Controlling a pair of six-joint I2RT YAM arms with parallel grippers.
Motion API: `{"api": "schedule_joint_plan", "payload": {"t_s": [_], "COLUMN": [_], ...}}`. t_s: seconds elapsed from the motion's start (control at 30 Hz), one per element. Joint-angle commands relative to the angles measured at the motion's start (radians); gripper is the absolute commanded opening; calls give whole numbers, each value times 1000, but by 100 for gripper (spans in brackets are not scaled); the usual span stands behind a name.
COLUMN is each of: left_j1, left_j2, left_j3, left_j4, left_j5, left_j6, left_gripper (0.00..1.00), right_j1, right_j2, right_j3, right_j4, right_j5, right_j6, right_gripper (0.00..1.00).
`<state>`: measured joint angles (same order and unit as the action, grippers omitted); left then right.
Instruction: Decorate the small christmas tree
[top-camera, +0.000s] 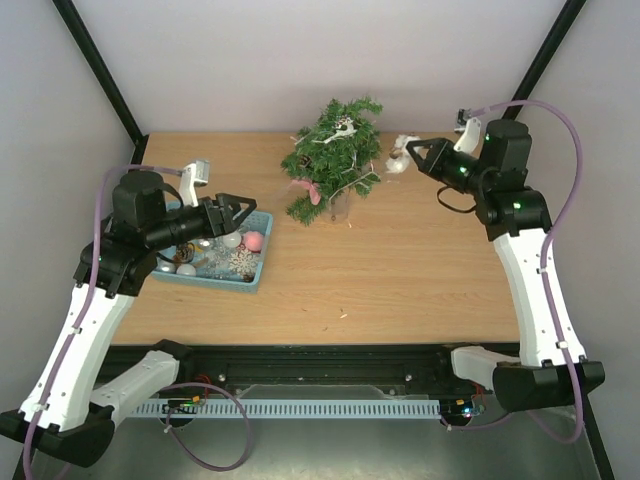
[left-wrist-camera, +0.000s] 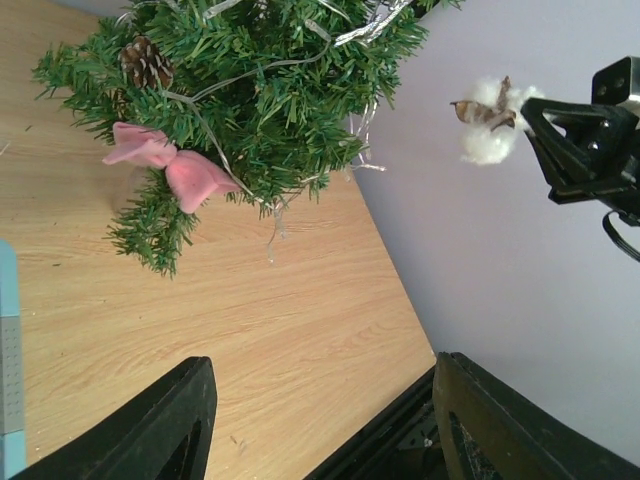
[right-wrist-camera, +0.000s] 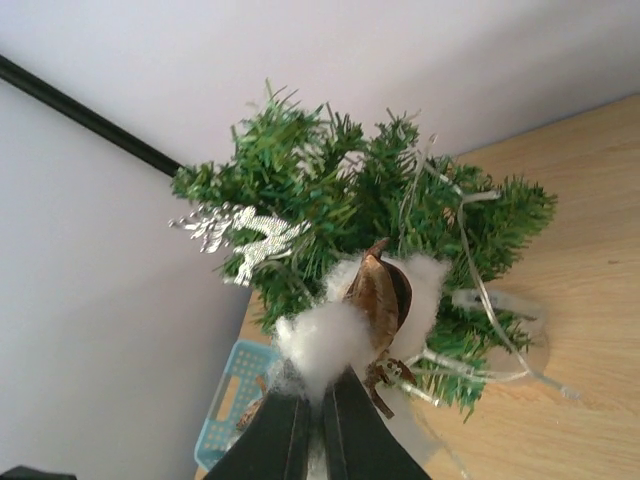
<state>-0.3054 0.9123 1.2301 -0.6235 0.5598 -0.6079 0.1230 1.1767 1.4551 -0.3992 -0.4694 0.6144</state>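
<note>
Wooden table (top-camera: 400, 270) between pale walls, small christmas tree (top-camera: 335, 155) at upper centre.
Left: teal basket (top-camera: 255, 272) of baubles, with the left gripper (top-camera: 248, 207) over it, jaws spread wide, nothing held. Centre: the tree stands near the back wall, bearing a pink bow (left-wrist-camera: 175, 165), pine cone (left-wrist-camera: 147, 62), silver reindeer (top-camera: 343, 130) and silver strands. Upper right: right gripper (top-camera: 412, 150) near the tree, fingers pinched tight on a white cotton tuft (left-wrist-camera: 490, 130) with a brown husk.
</note>
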Motion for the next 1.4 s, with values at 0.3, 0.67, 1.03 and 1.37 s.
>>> {"api": "schedule_joint_plan", "payload": {"t_s": [0.3, 0.67, 1.03, 1.37], "left_j1": [32, 39, 39, 40], "left_j2": [-38, -40, -38, -24], "left_j3": [-24, -32, -54, -58], "left_j4": [-22, -24, -3, 10], "left_j5": [11, 16, 25, 26], "left_j6": [33, 33, 16, 12], "left_gripper": [61, 59, 58, 58], "right_j1": [-46, -54, -53, -39], "right_j2": [206, 295, 357, 395], "right_j3": [-54, -59, -106, -110], "right_j4": [377, 596, 739, 805], "right_j5": [-56, -143, -220, -260], "right_j6": [156, 275, 373, 425], "right_gripper": [1, 1, 1, 1]}}
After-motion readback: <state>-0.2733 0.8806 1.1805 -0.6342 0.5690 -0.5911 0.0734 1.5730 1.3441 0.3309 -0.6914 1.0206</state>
